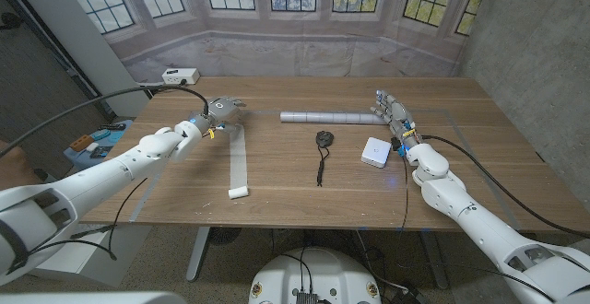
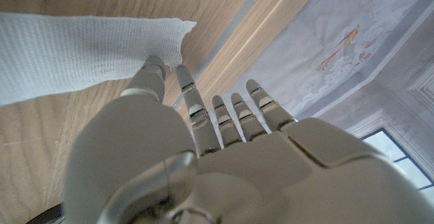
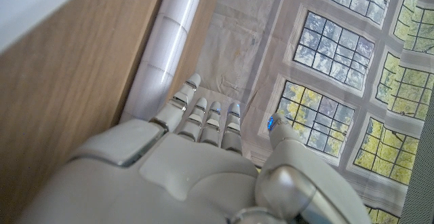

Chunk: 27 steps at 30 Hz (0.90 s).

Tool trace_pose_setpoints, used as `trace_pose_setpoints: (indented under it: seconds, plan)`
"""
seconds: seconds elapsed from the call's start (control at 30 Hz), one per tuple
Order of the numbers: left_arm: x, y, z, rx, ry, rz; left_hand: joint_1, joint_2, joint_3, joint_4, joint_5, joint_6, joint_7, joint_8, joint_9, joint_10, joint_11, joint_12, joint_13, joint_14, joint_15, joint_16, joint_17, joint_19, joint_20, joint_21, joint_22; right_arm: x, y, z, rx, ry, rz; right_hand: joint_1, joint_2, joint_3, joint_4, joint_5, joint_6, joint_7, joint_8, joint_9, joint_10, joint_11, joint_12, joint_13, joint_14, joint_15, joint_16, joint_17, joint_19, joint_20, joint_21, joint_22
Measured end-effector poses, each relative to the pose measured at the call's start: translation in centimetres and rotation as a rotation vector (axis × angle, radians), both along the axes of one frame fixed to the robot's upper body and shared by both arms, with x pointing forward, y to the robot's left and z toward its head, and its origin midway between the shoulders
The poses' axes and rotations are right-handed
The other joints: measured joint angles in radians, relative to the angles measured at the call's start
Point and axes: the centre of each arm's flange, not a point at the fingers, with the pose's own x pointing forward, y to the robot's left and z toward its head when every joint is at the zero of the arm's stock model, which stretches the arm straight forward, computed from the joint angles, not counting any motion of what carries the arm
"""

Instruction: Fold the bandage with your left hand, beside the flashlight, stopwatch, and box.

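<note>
While the head view blurs it, left hand fingertip on bandage end at ten o'clock, grip uncertain; right hand open.

On the table lie one bandage at nine o'clock, one flashlight at twelve, one stopwatch at centre and one box at three.

My left arm reaches in over the desk, and my left hand is at the bandage end, part open. My right arm lies along the right side, my right hand open, fingers straight
</note>
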Motion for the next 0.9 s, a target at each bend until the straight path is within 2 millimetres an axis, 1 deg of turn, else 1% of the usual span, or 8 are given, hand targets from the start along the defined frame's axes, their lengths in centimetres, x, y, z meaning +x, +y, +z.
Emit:
trace_pose_setpoints:
  seconds: [0.2,0.27,0.5,0.67,0.77,0.9]
  plan:
    - [0.00,0.06,0.00,-0.003,0.006,0.007,0.000,0.000,0.000,0.000,0.000,0.000,0.000,0.000,0.000,0.000,0.000,-0.004,0.000,-0.002,0.002,0.000,0.000,0.000,0.000,0.000,0.000,0.11,0.05,-0.05,0.000,0.003,0.002,0.000,0.000,0.000,0.000,0.000,0.000,0.000,0.000,0.000,0.000,0.000,0.000,0.000,0.000,0.000,0.000,0.000,0.000,0.000,0.000,0.000]
    - [0.02,0.09,-0.01,-0.004,0.009,0.010,0.000,0.000,0.000,0.000,0.000,0.004,0.004,0.000,0.000,0.000,0.000,-0.004,0.000,-0.002,0.002,0.000,0.000,-0.004,0.004,0.000,0.000,0.13,0.07,-0.08,0.000,0.003,0.003,0.000,0.000,0.000,0.000,0.000,0.000,0.000,0.000,0.000,0.000,0.000,0.000,0.000,0.000,0.000,0.000,0.000,0.000,0.000,0.000,0.000]
    - [0.11,0.15,-0.10,-0.007,0.015,0.014,0.000,0.000,0.000,0.000,0.000,0.018,0.011,0.000,0.000,0.000,0.000,-0.004,0.000,-0.002,0.002,0.000,0.000,-0.004,0.004,0.000,0.000,0.20,0.07,-0.07,0.000,0.005,0.003,0.000,0.000,0.000,0.000,0.000,0.000,0.000,0.000,0.000,0.000,0.000,0.000,0.000,0.000,0.000,0.000,0.000,0.000,0.000,0.000,0.000]
    - [0.24,0.27,-0.16,-0.011,0.019,0.018,0.000,0.000,0.000,0.000,0.000,0.031,0.009,0.000,-0.005,0.000,0.000,-0.004,0.000,-0.002,0.002,0.000,0.000,-0.004,0.004,0.000,0.000,0.26,0.10,-0.14,0.000,0.007,0.003,0.000,0.000,0.000,0.000,0.000,0.000,0.000,0.000,0.000,0.000,0.000,0.000,0.000,0.000,0.000,0.000,0.000,0.000,0.000,0.000,0.000]
    - [0.33,0.30,-0.14,-0.012,0.020,0.020,0.000,0.000,-0.004,0.004,0.000,0.040,0.008,0.006,-0.005,0.000,0.000,-0.004,0.000,-0.002,0.002,0.000,0.000,-0.004,0.004,0.000,0.000,0.29,0.13,-0.12,0.000,0.008,0.003,0.000,0.000,0.000,0.000,0.000,0.000,0.000,0.000,0.000,0.000,0.000,0.000,0.000,0.000,0.000,0.000,0.000,0.000,0.000,0.000,0.000]
    - [0.43,0.28,-0.21,-0.012,0.024,0.019,0.000,0.000,-0.007,0.001,0.000,0.048,0.016,0.006,-0.005,0.000,0.000,-0.004,0.000,-0.002,0.001,0.000,0.000,-0.004,0.004,0.000,0.000,0.33,0.15,-0.09,-0.001,0.009,0.003,0.000,0.000,0.000,0.000,0.000,0.000,0.000,0.000,0.000,0.000,0.000,0.000,0.000,0.000,0.000,0.000,0.000,0.000,0.000,0.000,0.000]
